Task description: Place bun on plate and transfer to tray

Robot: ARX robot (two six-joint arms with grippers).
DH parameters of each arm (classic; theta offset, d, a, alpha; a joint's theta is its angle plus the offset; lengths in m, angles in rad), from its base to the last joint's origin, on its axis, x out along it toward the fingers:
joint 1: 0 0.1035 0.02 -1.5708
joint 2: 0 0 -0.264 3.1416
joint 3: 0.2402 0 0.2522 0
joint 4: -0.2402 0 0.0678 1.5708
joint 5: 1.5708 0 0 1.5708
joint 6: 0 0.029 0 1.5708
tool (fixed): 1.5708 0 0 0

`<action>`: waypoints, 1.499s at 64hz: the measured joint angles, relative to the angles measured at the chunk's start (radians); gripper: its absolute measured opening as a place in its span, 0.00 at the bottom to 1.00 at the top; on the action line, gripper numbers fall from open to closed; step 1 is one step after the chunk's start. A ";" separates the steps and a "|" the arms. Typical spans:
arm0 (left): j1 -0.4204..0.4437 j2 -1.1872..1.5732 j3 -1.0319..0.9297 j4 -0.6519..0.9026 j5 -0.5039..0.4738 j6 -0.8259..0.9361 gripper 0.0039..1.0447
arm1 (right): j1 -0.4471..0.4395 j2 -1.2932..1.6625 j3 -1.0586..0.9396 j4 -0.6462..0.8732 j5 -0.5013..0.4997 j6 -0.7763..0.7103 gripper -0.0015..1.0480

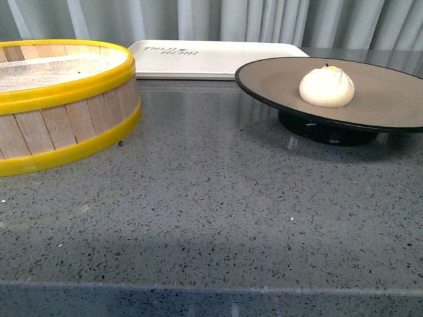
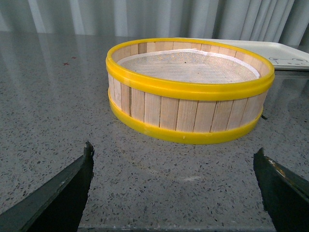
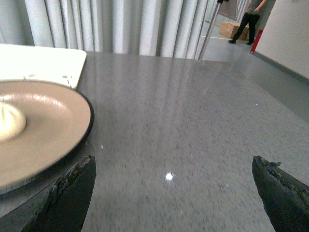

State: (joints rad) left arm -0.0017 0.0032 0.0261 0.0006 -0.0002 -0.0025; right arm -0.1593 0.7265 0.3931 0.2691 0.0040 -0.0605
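Note:
The white pleated bun rests on the tan plate with its black rim, at the right of the front view. Behind it lies the cream tray at the table's back. No arm shows in the front view. In the right wrist view the plate and part of the bun sit beside my open right gripper, with the tray's corner beyond. My left gripper is open over bare table in front of the steamer basket, nothing between its fingers.
A yellow-rimmed wooden steamer basket stands at the left, also close ahead in the left wrist view as the basket. Grey speckled tabletop fills the front. Curtains hang behind; a person stands far off in the right wrist view.

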 joint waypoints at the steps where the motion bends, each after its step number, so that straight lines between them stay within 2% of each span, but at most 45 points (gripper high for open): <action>1: 0.000 0.000 0.000 0.000 0.000 0.000 0.94 | -0.018 0.036 0.023 0.005 -0.024 0.039 0.92; 8: 0.000 0.000 0.000 0.000 0.000 0.000 0.94 | -0.084 0.223 0.136 -0.010 -0.128 0.237 0.92; 19: 0.000 0.000 0.000 0.000 0.000 0.000 0.94 | -0.100 0.385 0.255 -0.046 -0.238 0.569 0.92; 25: 0.000 0.000 0.000 0.000 0.000 0.000 0.94 | -0.088 0.451 0.300 -0.047 -0.300 0.727 0.92; 37: 0.000 0.000 0.000 0.000 0.000 0.000 0.94 | -0.017 0.553 0.318 -0.052 -0.374 0.935 0.92; 68: 0.000 0.000 0.000 0.000 0.000 0.000 0.94 | 0.150 0.643 0.314 0.034 -0.417 1.178 0.92; 89: 0.000 0.000 0.000 0.000 0.000 0.000 0.94 | 0.184 0.632 0.294 0.034 -0.424 1.232 0.92; 96: 0.000 0.000 0.000 0.000 0.000 0.000 0.94 | 0.187 0.611 0.265 0.035 -0.425 1.237 0.76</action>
State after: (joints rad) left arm -0.0017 0.0032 0.0261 0.0006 0.0002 -0.0025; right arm 0.0273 1.3376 0.6579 0.3038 -0.4213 1.1767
